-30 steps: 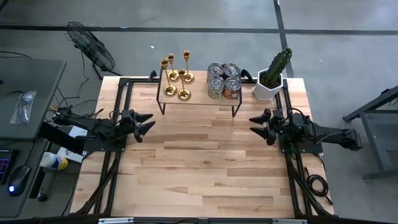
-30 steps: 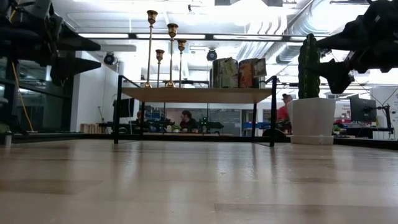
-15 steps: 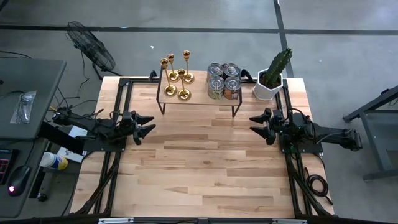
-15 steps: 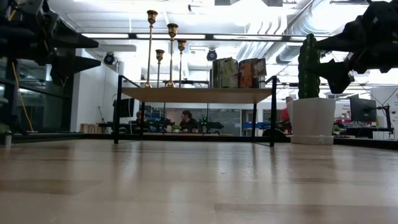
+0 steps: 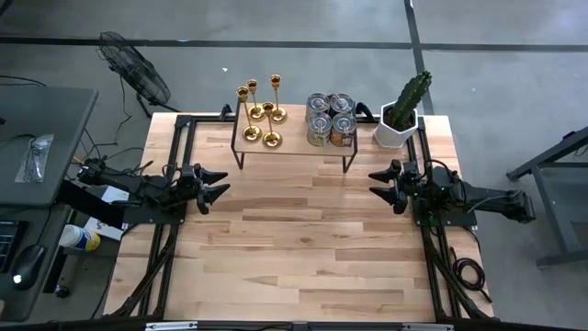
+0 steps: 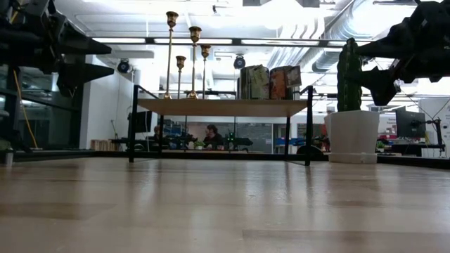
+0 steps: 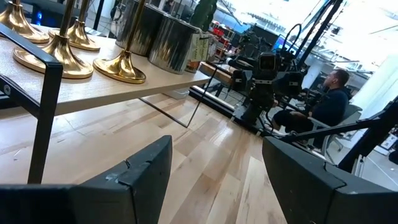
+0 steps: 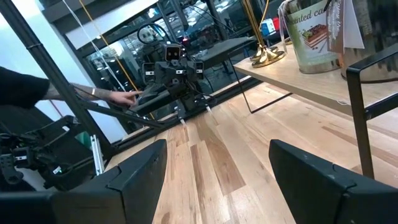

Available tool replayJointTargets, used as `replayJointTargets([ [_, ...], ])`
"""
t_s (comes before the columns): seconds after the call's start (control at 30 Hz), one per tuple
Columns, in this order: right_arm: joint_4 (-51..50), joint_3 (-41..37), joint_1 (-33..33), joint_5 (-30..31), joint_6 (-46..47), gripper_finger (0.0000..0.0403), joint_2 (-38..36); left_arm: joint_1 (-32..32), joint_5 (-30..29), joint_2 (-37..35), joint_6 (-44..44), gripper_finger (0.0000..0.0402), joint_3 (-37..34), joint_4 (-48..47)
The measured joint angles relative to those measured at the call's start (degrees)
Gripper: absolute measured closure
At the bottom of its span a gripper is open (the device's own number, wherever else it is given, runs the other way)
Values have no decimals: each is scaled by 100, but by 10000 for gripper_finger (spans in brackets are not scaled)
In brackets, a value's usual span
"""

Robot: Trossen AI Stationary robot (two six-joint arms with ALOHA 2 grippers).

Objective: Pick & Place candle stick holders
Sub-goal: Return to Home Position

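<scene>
While all four candle stick holders [image 5: 272, 139] are standing upright together at the left end of the shelf [image 5: 294, 148], I am judging the placing work to be finished and the arms to be on the homing step. Each holder is showing polished brass, with a round flared foot, a thin stem and a small cup on top, so I am expecting them to tip easily if knocked. They are sitting on a pale wooden board carried by thin black metal legs, beside a group of silver-topped tin cans [image 5: 331, 118]; a cactus in a white pot [image 5: 397, 131] is standing past the right end. Both arms are hanging well apart from the shelf over the planked wooden table [image 5: 294, 248]: the left gripper [image 5: 226, 181] near the left edge, the right gripper [image 5: 371, 184] near the right, each with its fingers spread wide and carrying nothing. Next I am only needing to fold the arms back, keeping clear of the shelf legs.
</scene>
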Motion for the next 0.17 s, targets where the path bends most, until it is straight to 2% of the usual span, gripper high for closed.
replayJointTargets([
  [0.17,4,0,0,2,0,127,0,0,2,0,0,156,1,0],
])
